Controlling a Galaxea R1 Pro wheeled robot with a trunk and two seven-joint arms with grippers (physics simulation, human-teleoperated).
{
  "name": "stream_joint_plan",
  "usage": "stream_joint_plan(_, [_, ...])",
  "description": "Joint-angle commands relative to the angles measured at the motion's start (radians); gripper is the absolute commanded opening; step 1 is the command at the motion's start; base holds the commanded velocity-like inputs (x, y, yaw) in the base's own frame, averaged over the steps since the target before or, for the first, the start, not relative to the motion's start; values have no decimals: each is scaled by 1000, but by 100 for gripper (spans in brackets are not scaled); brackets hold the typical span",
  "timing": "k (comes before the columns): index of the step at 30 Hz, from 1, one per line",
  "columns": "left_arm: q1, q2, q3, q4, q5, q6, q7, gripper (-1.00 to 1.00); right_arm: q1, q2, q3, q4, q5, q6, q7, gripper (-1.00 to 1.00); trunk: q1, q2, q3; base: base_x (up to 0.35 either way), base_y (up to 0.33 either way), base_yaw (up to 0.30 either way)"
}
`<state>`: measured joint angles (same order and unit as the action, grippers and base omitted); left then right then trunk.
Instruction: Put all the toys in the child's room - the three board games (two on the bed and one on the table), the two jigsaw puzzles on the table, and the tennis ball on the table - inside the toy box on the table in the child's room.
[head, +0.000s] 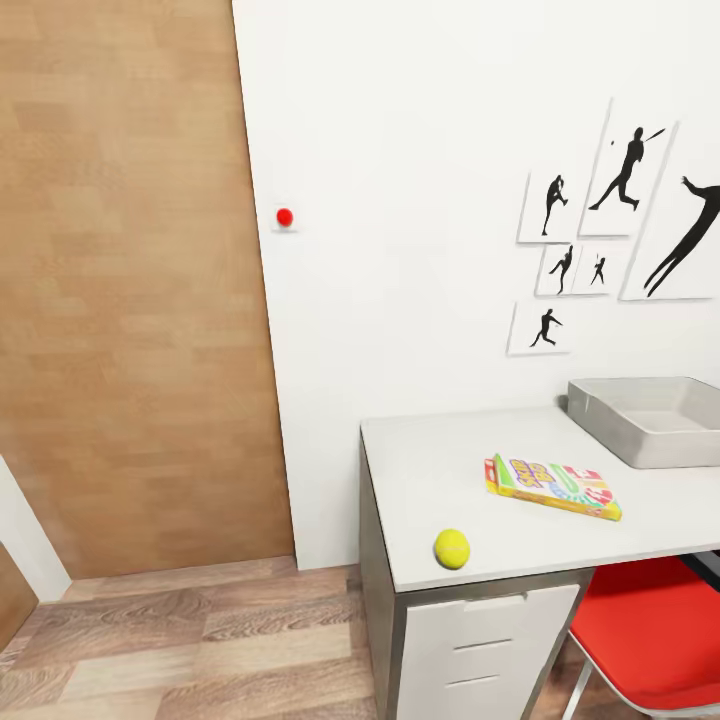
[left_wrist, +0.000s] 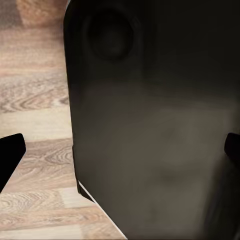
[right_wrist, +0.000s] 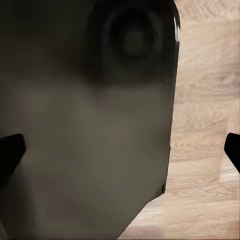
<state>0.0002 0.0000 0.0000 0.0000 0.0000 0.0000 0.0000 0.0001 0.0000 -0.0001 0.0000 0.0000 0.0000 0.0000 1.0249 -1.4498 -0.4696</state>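
Observation:
On the white desk (head: 440, 460) a yellow tennis ball (head: 452, 548) lies near the front edge. A colourful board game box (head: 552, 486) lies flat behind it, toward the right. The grey open toy box (head: 650, 418) stands at the desk's back right, partly cut off by the frame. In the left wrist view my left gripper (left_wrist: 120, 152) is open, its dark fingertips (left_wrist: 10, 156) wide apart in front of the robot's dark body. My right gripper (right_wrist: 120, 150) is open the same way, with nothing between its fingers. The jigsaw puzzles and the bed are out of view.
A red chair (head: 650, 630) is tucked under the desk at the right, beside white drawers (head: 480, 650). A wooden door (head: 130, 300) fills the left, with wood floor (head: 180, 640) below. Sports silhouette pictures (head: 620, 220) hang above the desk.

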Motion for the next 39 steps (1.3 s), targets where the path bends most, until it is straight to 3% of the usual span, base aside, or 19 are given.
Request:
stream_joint_plan(1, [6,6,-1,6,-6,-6,-2,100,-6,6,-3,-6,2,6,2,100,0,0,0,0,0,0])
stream_joint_plan(4, [23,20,-1,10,-10,-11,-2,100,-16,12,-3,-12,2,5,2,100,0,0,0,0,0,0])
stream_joint_plan(9, [48,20,-1,10,-10,-11,-2,100,-16,12,-3,-12,2,5,2,100,0,0,0,0,0,0])
stream_joint_plan(39, [48,20,-1,10,-10,-11,-2,100,-16,12,-3,-12,2,5,2,100,0,0,0,0,0,0])
